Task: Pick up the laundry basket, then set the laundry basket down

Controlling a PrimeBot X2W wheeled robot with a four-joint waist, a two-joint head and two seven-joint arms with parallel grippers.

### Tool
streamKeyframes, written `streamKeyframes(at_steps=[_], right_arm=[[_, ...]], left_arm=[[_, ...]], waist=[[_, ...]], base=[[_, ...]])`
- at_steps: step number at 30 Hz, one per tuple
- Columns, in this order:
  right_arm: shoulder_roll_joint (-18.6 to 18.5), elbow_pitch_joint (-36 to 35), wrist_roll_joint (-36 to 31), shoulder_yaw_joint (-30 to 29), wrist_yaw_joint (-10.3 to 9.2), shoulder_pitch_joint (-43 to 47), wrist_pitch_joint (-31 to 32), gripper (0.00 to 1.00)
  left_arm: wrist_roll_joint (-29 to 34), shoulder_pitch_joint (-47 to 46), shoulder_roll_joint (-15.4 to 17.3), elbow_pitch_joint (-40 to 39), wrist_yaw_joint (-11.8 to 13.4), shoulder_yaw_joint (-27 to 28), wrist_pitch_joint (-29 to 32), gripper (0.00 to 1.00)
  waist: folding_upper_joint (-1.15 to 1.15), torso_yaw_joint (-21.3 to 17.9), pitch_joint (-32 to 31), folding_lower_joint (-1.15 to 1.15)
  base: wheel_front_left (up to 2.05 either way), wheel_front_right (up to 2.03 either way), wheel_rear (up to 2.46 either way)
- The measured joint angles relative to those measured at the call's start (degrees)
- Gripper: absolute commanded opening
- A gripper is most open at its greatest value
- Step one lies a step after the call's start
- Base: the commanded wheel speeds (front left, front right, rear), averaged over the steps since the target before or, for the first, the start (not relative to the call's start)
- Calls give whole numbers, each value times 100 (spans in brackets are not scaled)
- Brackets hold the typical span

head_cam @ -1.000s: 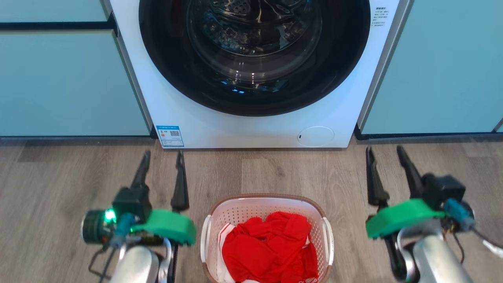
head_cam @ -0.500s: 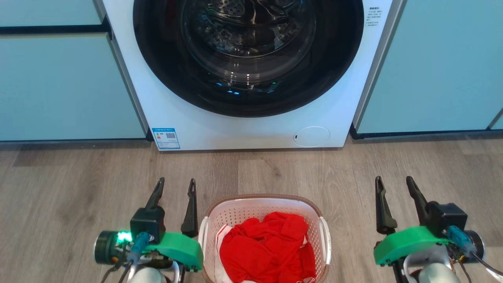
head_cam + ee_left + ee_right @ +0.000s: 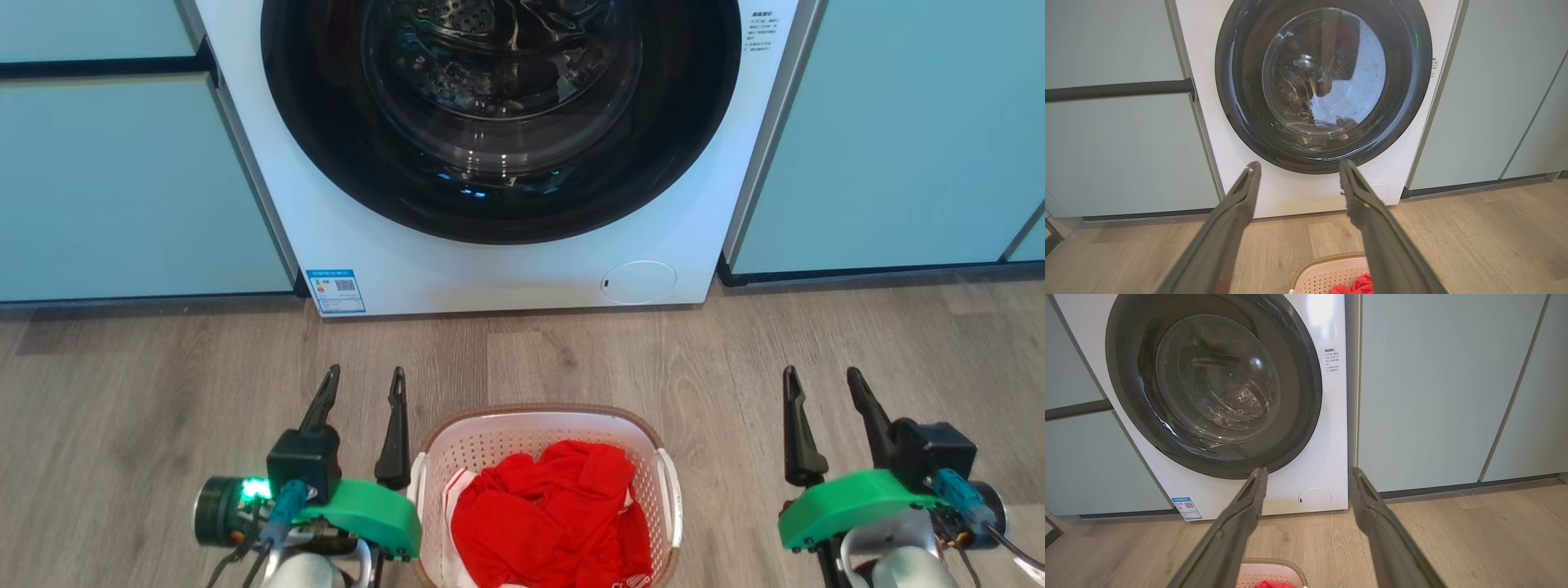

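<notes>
I see left gripper (image 3: 364,373) just beside laundry basket (image 3: 522,441), right gripper (image 3: 820,372) well off it, flanking for a handle lift, I reckon. Fingers on both wide open, empty.

Far side: a white front-loading washing machine (image 3: 490,278) stands centred on the floor (image 3: 571,359). Its round, dark-rimmed glass door (image 3: 498,114) is closed, with the drum visible behind it. A blue sticker (image 3: 335,291) sits at its lower left and a round white cover (image 3: 639,282) at its lower right. The pale teal left cabinet front (image 3: 122,188) and right cabinet front (image 3: 890,139) flank it, above a dark plinth strip (image 3: 882,273). The floor is grey-brown wood-look planks. Lighting is even, with glare on the glass.
</notes>
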Motion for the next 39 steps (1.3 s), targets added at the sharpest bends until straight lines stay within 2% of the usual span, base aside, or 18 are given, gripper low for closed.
streamKeyframes(at_steps=[39], right_arm=[[7,140,-11,32,-1,-13,0,100]], left_arm=[[-521,0,0,96,-179,2,0,100]], waist=[[0,16,-18,1]], base=[[0,0,0]])
